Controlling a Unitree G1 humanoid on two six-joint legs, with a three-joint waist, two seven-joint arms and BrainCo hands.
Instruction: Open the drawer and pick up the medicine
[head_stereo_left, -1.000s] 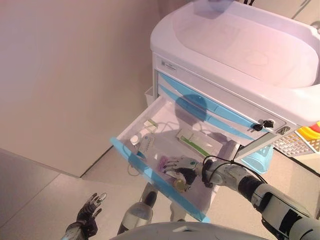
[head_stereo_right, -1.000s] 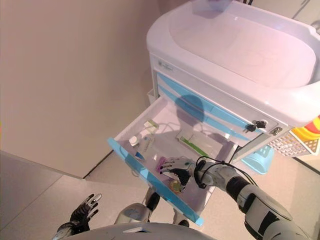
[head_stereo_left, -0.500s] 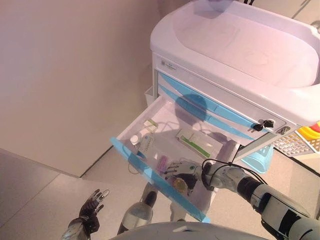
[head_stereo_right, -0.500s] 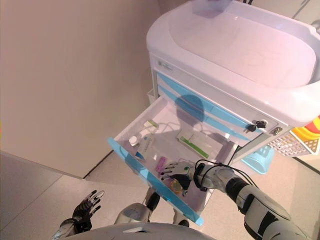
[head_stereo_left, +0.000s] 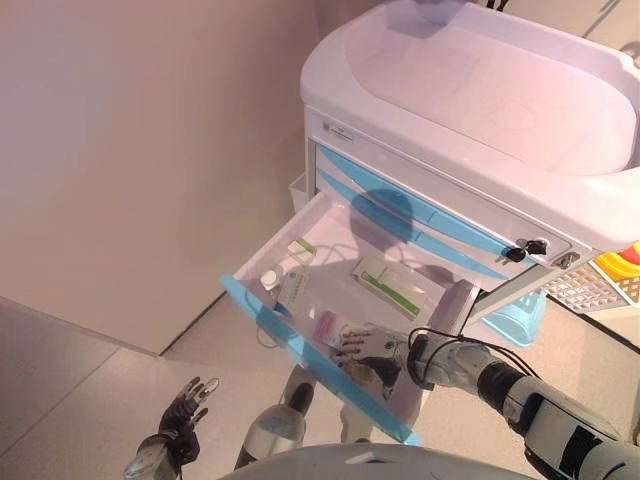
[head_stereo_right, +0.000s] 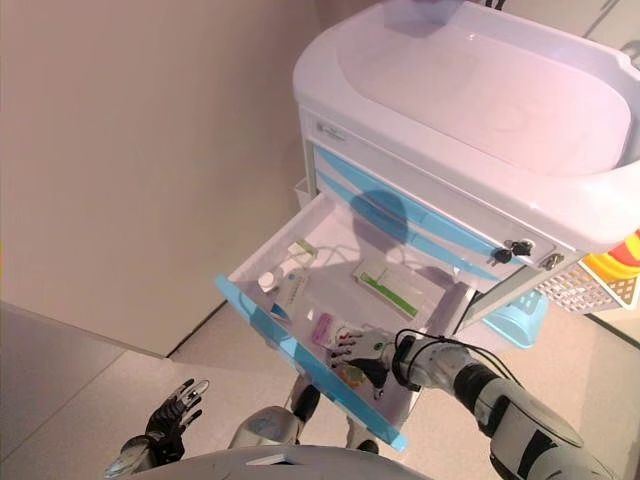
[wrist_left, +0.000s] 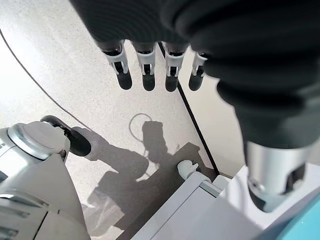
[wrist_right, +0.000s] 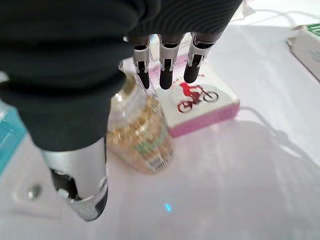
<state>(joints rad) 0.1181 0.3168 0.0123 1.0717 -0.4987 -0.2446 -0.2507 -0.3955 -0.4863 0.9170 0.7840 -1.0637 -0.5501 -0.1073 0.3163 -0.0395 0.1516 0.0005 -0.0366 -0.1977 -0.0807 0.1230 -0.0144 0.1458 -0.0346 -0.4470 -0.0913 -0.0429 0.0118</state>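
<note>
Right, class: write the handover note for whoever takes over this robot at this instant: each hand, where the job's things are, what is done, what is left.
Right hand: open, inside the open drawer, fingers over the clear pill bottle and the pink-edged box beside it; nothing gripped.
Left hand: open, idle, low beside the cart.
Also in the drawer: green-and-white box, small white bottle.
Done: drawer pulled open.
Left: close on the medicine and lift it out.
</note>
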